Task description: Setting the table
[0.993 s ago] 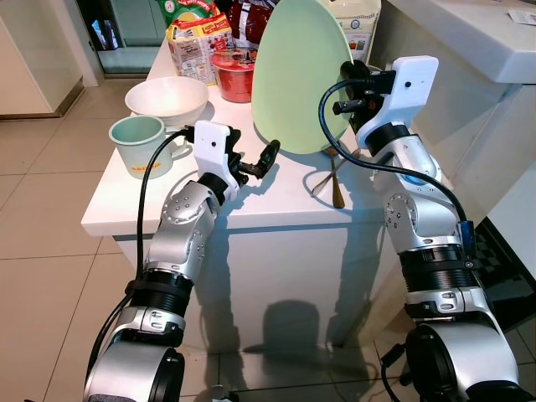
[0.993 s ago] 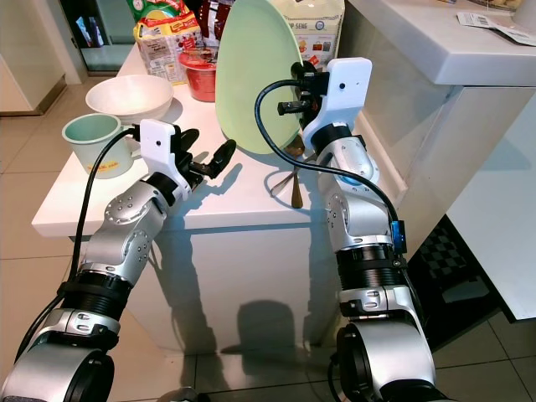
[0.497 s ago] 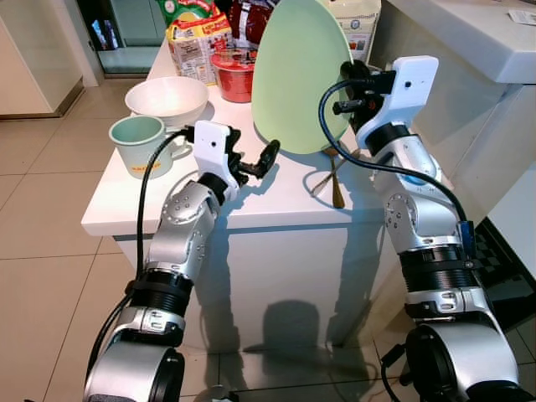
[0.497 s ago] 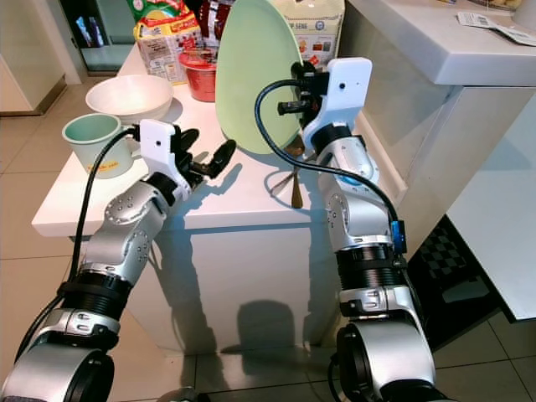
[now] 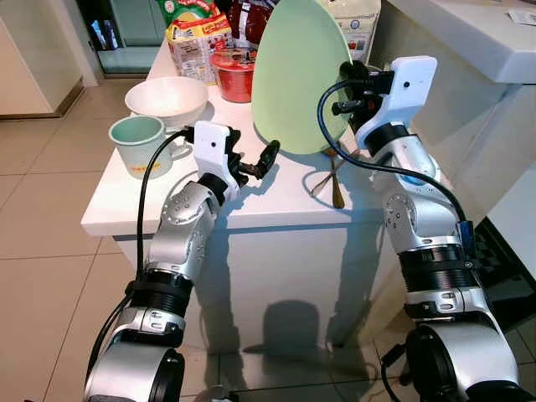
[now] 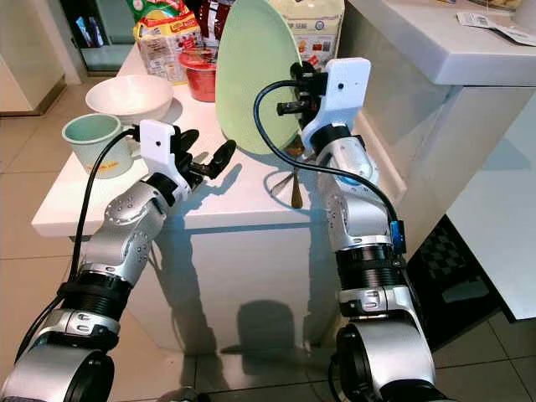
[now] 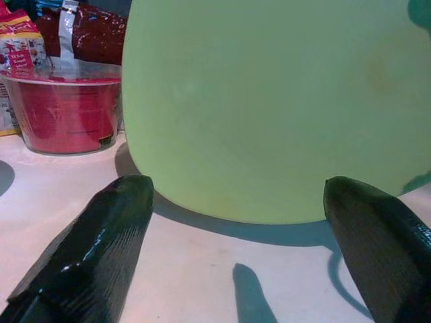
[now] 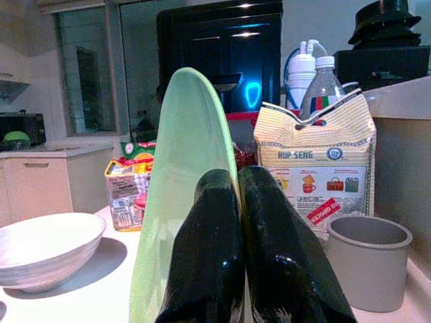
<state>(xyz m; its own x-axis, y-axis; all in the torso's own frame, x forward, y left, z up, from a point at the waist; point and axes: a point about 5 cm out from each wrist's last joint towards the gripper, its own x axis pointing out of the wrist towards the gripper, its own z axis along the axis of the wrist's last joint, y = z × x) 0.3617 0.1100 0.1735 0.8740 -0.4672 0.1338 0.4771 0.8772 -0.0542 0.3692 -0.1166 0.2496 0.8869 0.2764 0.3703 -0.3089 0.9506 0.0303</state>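
Note:
A large pale green plate point(image 5: 297, 75) is held upright just above the white table point(image 5: 276, 201). My right gripper point(image 5: 345, 88) is shut on the plate's right rim, and in the right wrist view its fingers point(image 8: 215, 242) pinch the plate point(image 8: 176, 175) edge-on. My left gripper point(image 5: 255, 159) hovers open just above the tabletop, in front of the plate's lower left. In the left wrist view its two fingertips point(image 7: 108, 222) stand wide apart before the plate point(image 7: 269, 101), with nothing between them. Wooden cutlery point(image 5: 335, 180) lies by the plate's base.
A mint mug point(image 5: 141, 144) and a white bowl point(image 5: 167, 99) sit at the table's left. A red tub point(image 5: 234, 74) and snack packets point(image 5: 197, 42) stand behind. A cracker bag point(image 8: 313, 168) and grey cup point(image 8: 367, 259) lie past the plate. A white counter point(image 5: 469, 33) rises on the right.

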